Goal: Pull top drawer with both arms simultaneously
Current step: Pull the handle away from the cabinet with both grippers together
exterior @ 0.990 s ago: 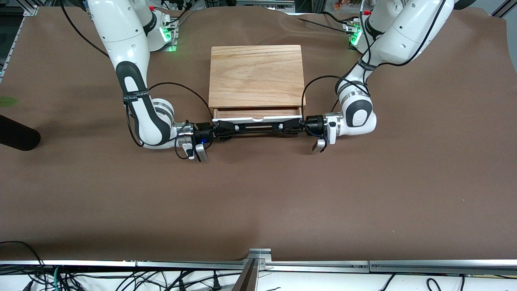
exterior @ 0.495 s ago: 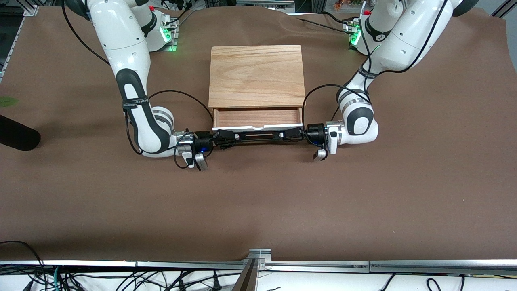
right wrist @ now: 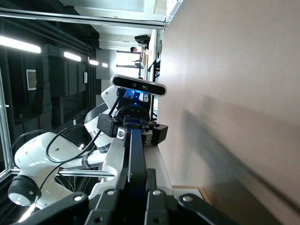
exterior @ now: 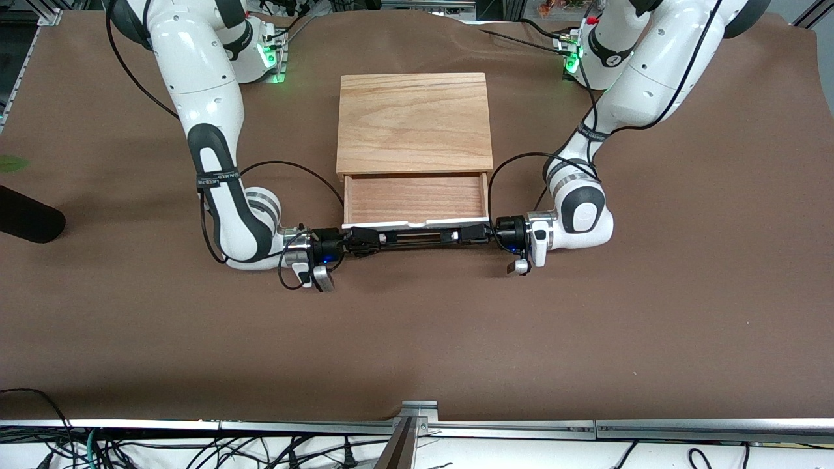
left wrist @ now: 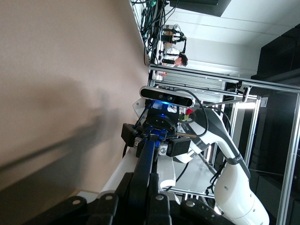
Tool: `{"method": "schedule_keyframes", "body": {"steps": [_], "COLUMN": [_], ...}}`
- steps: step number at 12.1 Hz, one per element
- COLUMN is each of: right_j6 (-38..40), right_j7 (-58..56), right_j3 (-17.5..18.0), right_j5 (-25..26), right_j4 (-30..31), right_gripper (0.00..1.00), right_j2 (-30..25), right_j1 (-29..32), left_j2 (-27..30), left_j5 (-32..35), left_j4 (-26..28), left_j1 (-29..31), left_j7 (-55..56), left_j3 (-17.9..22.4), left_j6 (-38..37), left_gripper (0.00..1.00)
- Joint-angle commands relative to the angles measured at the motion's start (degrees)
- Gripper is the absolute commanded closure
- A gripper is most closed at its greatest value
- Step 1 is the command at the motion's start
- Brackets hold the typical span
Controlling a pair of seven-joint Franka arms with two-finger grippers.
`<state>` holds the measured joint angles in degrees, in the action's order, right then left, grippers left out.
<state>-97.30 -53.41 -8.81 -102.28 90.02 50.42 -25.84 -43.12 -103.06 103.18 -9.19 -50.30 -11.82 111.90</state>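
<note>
The top drawer stands pulled out of the light oak cabinet, its reddish-brown inside showing and its white front panel toward the front camera. The long black bar handle runs along that panel. My left gripper is shut on the handle's end toward the left arm's side. My right gripper is shut on the end toward the right arm's side. In the left wrist view the handle runs between the fingers. In the right wrist view the handle does the same between the fingers.
The brown table cover spreads wide on all sides of the cabinet. A black object lies at the right arm's end of the table. Cables loop from both wrists beside the drawer.
Both grippers have moved toward the front camera with the handle in them. The drawer has slid farther out of the cabinet, showing more of its wooden inside.
</note>
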Motion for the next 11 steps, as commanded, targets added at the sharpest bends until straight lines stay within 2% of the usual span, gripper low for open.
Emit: {"method": "schedule_keyframes", "body": {"steps": [1, 5, 6, 7, 8, 9, 10, 11], "right_j6": [-4.6, -5.7, -5.8, -5.8, -5.7, -5.7, -5.7, -5.8], "right_j7": [0.6, 1.5, 1.5, 1.4, 1.4, 1.4, 1.4, 1.4], "right_j3": [-1.4, -1.4, -1.4, -1.4, -1.4, -1.4, -1.3, -1.4], "right_j5": [-2.4, -2.4, -2.4, -2.4, -2.3, -2.4, -2.4, -2.4], "right_j4": [-5.0, -7.1, -7.1, -7.1, -7.1, -7.0, -7.0, -6.9], "right_gripper": [0.98, 0.98, 0.98, 0.94, 0.85, 0.47, 0.20, 0.00], "right_j2": [2.7, 3.8, 3.8, 3.8, 3.8, 3.8, 3.8, 3.8], "right_j1": [2.8, 3.0, 3.0, 3.0, 2.9, 3.0, 2.9, 3.0], "left_j2": [1.3, 1.4, 1.5, 1.5, 1.6, 1.6, 1.7, 1.8], "left_j5": [3.8, 3.8, 3.8, 3.7, 3.7, 3.7, 3.7, 3.7], "left_j4": [1.1, 1.7, 1.8, 1.9, 2.0, 2.0, 2.0, 2.1], "left_j1": [-0.3, -0.1, -0.1, -0.1, -0.1, 0.0, 0.0, 0.0], "left_j7": [7.5, 7.3, 7.3, 7.2, 7.1, 7.3, 7.5, 7.6], "left_j3": [1.4, 1.3, 1.3, 1.3, 1.3, 1.3, 1.3, 1.3], "left_j6": [1.6, 1.1, 1.0, 1.0, 1.0, 1.0, 0.9, 0.9], "left_gripper": [1.00, 1.00, 0.79, 0.63, 0.57, 0.56, 0.54, 0.23]}}
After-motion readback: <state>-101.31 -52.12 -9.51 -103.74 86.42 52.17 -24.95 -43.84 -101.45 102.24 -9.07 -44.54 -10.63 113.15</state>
